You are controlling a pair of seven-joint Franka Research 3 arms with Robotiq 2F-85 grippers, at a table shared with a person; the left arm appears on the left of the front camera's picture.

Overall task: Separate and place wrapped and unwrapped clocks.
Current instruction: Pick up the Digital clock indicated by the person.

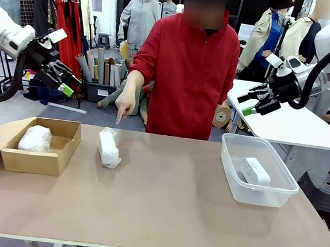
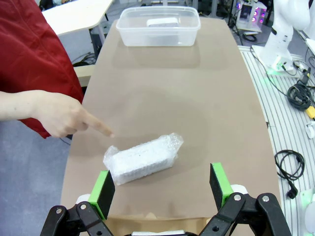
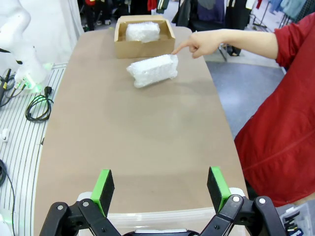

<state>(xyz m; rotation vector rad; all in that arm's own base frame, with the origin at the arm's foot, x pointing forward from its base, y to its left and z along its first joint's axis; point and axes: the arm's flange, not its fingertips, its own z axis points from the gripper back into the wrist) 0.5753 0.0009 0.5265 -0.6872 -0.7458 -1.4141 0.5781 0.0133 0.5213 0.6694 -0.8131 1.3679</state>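
One bubble-wrapped clock point(image 1: 109, 147) point(image 2: 142, 159) point(image 3: 153, 70) lies loose on the brown table, left of centre. The person's hand point(image 1: 124, 105) point(image 2: 64, 115) point(image 3: 204, 43) points a finger down at it. A second wrapped clock point(image 1: 35, 138) point(image 3: 142, 31) rests inside the cardboard box point(image 1: 64, 150) point(image 3: 144, 48) at the table's left end. The bare white clock point(image 1: 255, 171) point(image 2: 162, 22) lies in the clear plastic tub point(image 1: 255, 192) point(image 2: 158, 38) on the right. My left gripper point(image 1: 65, 80) point(image 2: 160, 186) hangs open high above the box. My right gripper point(image 1: 254, 102) point(image 3: 159, 188) hangs open above the tub.
The person in a red jacket point(image 1: 187, 67) stands at the far edge, behind the loose bundle. A white table point(image 1: 292, 123) stands behind on the right. Bare tabletop point(image 1: 170, 199) spreads between box and tub. Cables point(image 2: 295, 93) lie on the floor beside the table.
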